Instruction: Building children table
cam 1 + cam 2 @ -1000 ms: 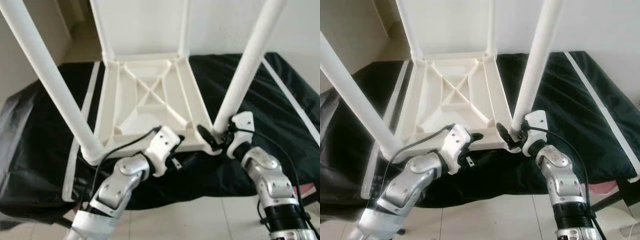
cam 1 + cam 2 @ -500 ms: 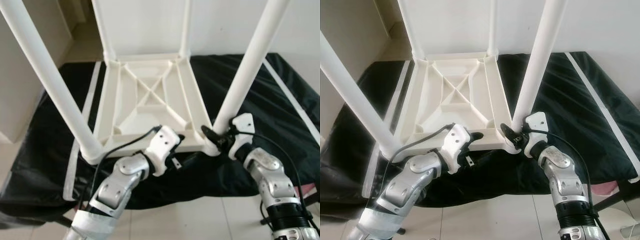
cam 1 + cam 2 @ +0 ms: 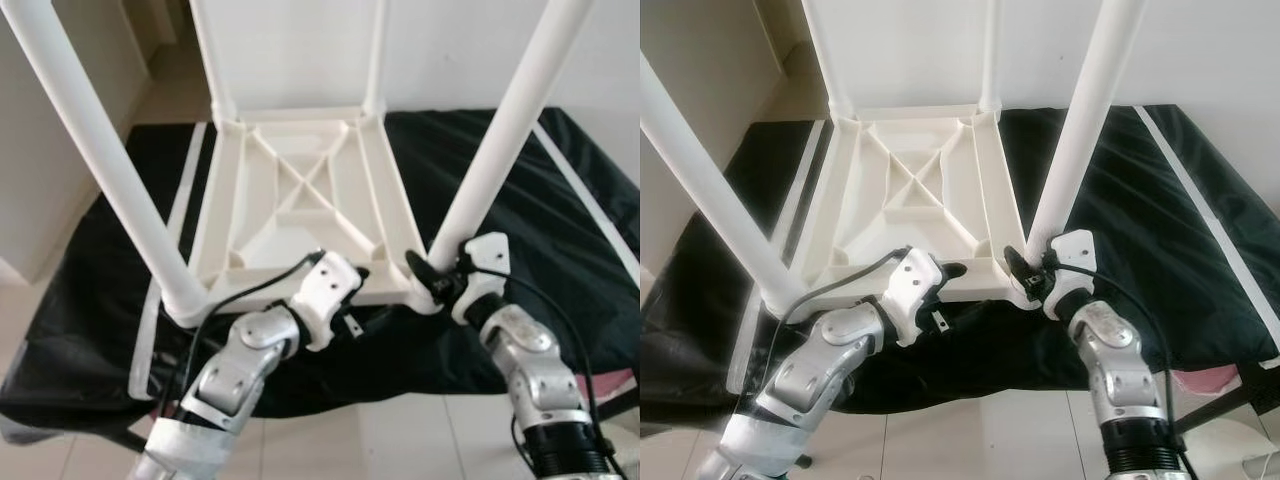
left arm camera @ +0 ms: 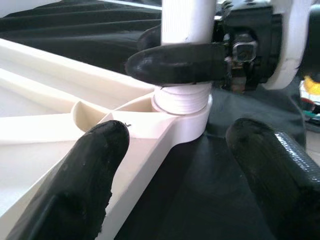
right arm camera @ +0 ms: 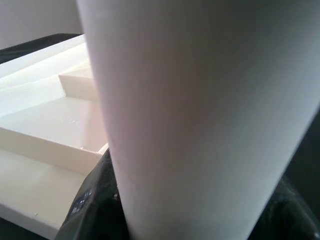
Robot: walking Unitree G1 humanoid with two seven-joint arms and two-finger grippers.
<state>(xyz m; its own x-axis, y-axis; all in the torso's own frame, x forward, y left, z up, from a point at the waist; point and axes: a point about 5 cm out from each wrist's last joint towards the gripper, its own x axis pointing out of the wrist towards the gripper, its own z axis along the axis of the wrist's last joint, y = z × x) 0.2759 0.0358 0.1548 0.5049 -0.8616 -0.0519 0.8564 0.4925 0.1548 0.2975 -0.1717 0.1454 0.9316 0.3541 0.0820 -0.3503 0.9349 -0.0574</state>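
Observation:
A white plastic children's table (image 3: 300, 200) lies upside down on a black cloth, its legs pointing up. My right gripper (image 3: 428, 280) is shut on the near-right leg (image 3: 500, 140) just above its threaded socket (image 4: 182, 107); one of its black fingers (image 4: 175, 62) wraps the tube. In the right wrist view that leg (image 5: 200, 110) is very close to the camera. My left gripper (image 4: 177, 135) is open at the table's near rim, one finger (image 4: 95, 165) against the rim and the other over the cloth. The near-left leg (image 3: 100, 150) stands in its corner.
The black cloth (image 3: 500, 210) covers a low surface with white strips (image 3: 580, 190) along its sides. The two far legs (image 3: 375, 50) rise close to a white wall. Pale tiled floor (image 3: 400, 440) lies in front, with a pink object (image 3: 620, 385) at the lower right.
The head view has shifted a little. My right forearm has swung slightly to the left while its gripper stays on the leg's base. The left arm has not moved.

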